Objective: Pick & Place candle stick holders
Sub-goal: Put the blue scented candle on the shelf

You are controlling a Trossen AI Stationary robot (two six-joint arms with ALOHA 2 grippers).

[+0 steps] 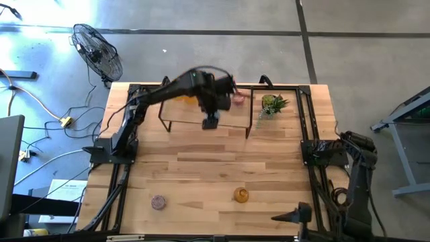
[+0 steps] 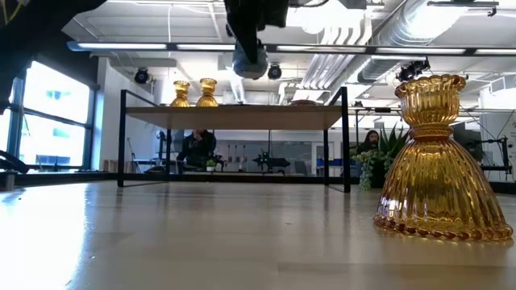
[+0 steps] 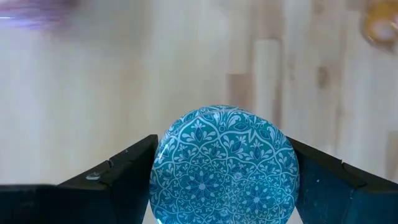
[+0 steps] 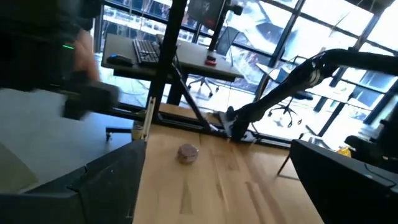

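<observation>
My left gripper [image 1: 210, 122] hangs above the table just in front of the black-framed shelf [image 2: 234, 117], shut on a squat blue-patterned candle stick holder [image 3: 224, 168]. Two amber holders [image 2: 193, 93] stand on the shelf top, and a pink one [image 1: 238, 98] sits there too. Another amber holder [image 1: 240, 195] and a mauve squat one [image 1: 158, 202] stand on their bases near the table's front edge. My right gripper [image 1: 287, 216] waits open at the front right, roughly level, with nothing between its fingers [image 4: 124, 174]. My left gripper pinches the blue holder between its two fingers, one on each opposite side of the round body [image 3: 163, 168]. The fingers come steeply from above. The holder hangs between them, lifted clear of the table.
A small green potted plant [image 1: 272, 105] stands at the shelf's right end. The shelf's black legs [image 2: 345, 137] rise from the far half of the table. Bare wood lies between the shelf and the two holders near the front edge. A fan [image 1: 97, 50] stands on the floor beyond the far left corner.
</observation>
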